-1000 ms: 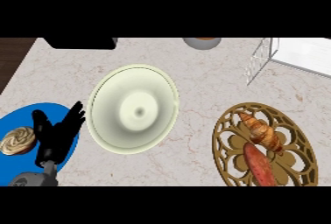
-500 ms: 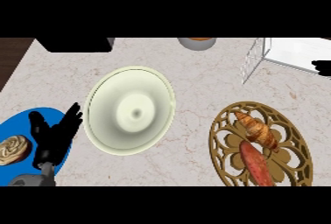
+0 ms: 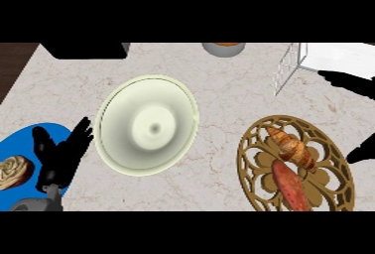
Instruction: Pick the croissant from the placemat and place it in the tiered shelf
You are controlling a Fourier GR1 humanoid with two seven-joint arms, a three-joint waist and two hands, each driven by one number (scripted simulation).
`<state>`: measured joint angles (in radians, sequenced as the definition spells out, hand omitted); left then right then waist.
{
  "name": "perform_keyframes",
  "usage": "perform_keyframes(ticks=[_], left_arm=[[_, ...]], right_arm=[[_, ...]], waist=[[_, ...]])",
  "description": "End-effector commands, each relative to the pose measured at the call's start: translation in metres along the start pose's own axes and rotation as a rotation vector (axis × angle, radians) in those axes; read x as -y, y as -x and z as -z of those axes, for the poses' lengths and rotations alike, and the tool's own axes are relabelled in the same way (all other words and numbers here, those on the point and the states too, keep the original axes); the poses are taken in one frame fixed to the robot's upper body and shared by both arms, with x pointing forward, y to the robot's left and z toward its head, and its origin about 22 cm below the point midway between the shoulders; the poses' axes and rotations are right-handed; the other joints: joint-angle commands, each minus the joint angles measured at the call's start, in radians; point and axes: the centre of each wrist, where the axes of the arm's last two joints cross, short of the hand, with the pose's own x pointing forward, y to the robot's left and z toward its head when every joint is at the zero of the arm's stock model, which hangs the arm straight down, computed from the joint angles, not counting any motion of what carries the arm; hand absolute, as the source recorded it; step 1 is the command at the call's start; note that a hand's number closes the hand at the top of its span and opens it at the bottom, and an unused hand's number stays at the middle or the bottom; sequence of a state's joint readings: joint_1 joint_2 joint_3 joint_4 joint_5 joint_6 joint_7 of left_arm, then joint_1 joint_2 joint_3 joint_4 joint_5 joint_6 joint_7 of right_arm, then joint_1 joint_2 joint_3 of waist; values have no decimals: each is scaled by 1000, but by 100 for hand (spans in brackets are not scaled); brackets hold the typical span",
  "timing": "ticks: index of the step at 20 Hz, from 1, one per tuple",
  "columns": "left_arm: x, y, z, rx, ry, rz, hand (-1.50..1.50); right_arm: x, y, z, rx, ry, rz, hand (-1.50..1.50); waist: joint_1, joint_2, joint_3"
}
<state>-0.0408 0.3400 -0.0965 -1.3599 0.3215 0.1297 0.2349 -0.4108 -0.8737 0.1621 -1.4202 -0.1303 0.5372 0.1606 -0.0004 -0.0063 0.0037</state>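
Left hand (image 3: 62, 154) at lower left, fingers spread; right hand (image 3: 350, 82) at upper right, fingers indiscernible; croissant (image 3: 291, 148) on brown placemat (image 3: 253, 163).

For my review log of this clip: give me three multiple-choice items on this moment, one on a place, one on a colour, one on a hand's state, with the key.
1. Where does the croissant lie?
A. on the pale plate
B. on the brown openwork placemat
C. on the blue mat

2. What colour is the mat under the left hand?
A. blue
B. green
C. red

3. How is the left hand?
A. curled round the croissant
B. open, fingers straight, holding nothing
C. pressed flat on the pale plate

Key:
1 B: the croissant rests on the brown openwork placemat, beside a reddish oblong food.
2 A: the blue mat shows at the lower left, with a round pastry on it.
3 B: the fingers are spread beside the pale plate, apart from the croissant.
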Motion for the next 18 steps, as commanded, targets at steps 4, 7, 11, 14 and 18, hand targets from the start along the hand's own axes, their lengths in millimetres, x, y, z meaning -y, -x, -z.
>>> perform_keyframes(ticks=[4, 7, 11, 14, 18], left_arm=[[-10, 7, -8, -42, 5, 13, 0], [5, -5, 3, -30, -3, 5, 0], [10, 10, 13, -29, 18, -7, 0], [3, 10, 1, -36, 9, 18, 0], [-7, 16, 8, -43, -7, 7, 0]], right_arm=[[-46, -12, 0, -75, -72, -103, -150], [-45, -24, 13, -101, -71, -124, -150], [-58, -15, 10, -151, -32, -145, -150], [-73, 6, 0, -169, -16, -167, -150], [-70, -10, 14, -193, -10, -183, -150]], waist=[[-2, 3, -4], [3, 6, -4], [-1, 6, -4], [-2, 6, -4], [1, 7, -4]])
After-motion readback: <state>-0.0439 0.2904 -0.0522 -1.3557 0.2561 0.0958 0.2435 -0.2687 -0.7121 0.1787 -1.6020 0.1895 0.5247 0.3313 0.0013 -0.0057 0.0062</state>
